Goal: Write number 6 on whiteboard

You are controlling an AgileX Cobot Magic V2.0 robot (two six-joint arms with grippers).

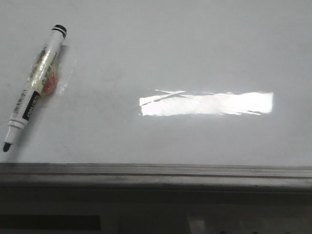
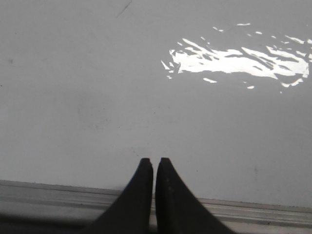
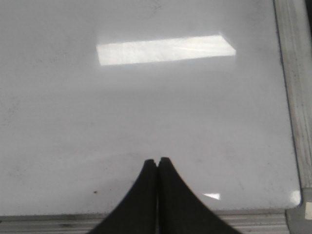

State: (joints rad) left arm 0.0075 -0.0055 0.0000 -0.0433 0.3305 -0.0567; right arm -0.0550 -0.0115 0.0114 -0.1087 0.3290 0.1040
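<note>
The whiteboard (image 1: 195, 53) fills the front view, glossy white, and no number 6 shows on it in any view. A white marker pen (image 1: 34, 90) with black ends lies on the board at the left, its tip (image 1: 6, 146) towards the near edge and clear tape around its middle. Neither gripper appears in the front view. In the left wrist view my left gripper (image 2: 155, 161) hangs over the whiteboard (image 2: 97, 97) near its frame, fingers together and holding nothing. Over the whiteboard (image 3: 73, 122) near a corner, my right gripper (image 3: 158, 160) is shut and empty.
A grey metal frame strip (image 1: 156, 171) runs along the board's near edge, also seen as the frame strip (image 2: 273, 210) and the frame strip (image 3: 292, 73) at the side. A bright rectangular glare (image 1: 207, 103) lies mid-board. A faint dark stroke (image 2: 124, 8) marks the surface.
</note>
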